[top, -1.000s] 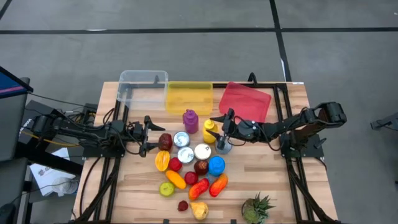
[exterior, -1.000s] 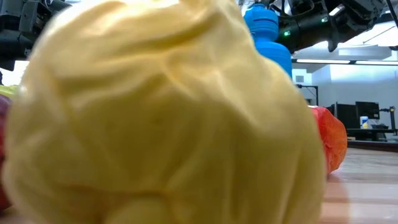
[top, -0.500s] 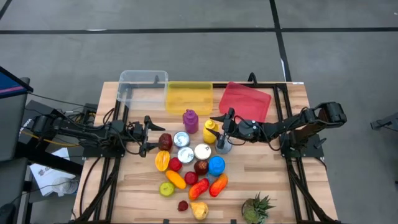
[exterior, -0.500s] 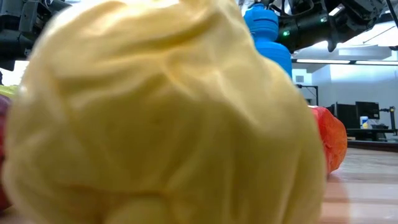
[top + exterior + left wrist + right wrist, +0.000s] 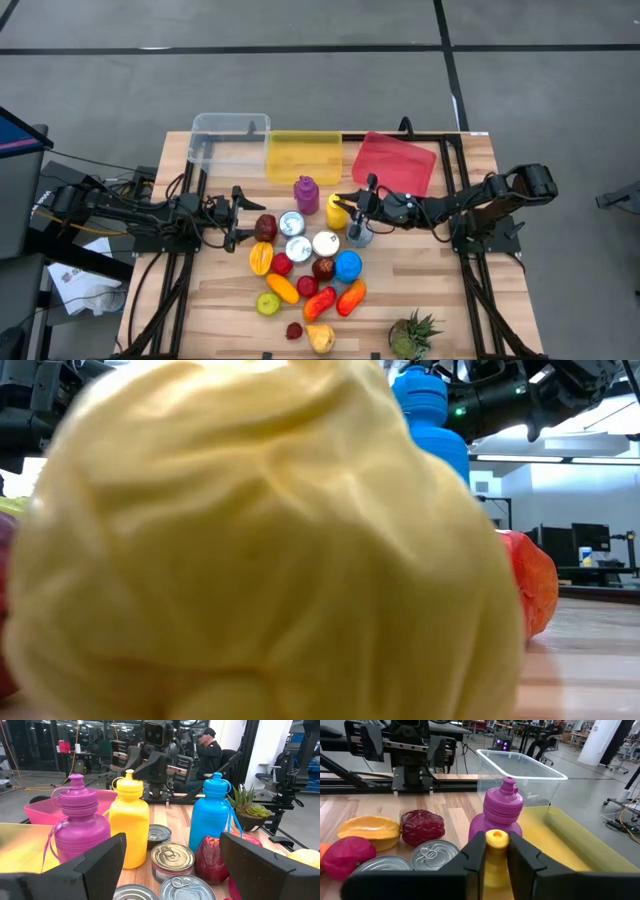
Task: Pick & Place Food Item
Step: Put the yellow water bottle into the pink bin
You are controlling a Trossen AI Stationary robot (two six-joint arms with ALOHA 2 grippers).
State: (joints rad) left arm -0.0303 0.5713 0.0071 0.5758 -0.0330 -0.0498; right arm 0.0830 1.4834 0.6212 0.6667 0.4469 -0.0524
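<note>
Looking down on your wooden table, you find a pineapple at the near right edge and a pale yellow pear near the middle of the near edge; that pear fills almost the whole low view. Just beyond it lies a cluster of fruit: a green apple, an orange piece and red pieces. Farther in stand a blue bottle and four tin cans, with a dark red fruit to their left.

Your left gripper waits at the left of the cluster, beside that dark red fruit, with its fingers spread wide and holding nothing.

Your right gripper reaches in from the right to the yellow bottle, which stands upright beyond the cans, just right of the purple bottle. In the right wrist view its two fingers are pressed against either side of the yellow bottle's neck, just below the cap.

Along the far edge sit a clear bin on the left, a yellow bin in the middle and a red bin on the right.
</note>
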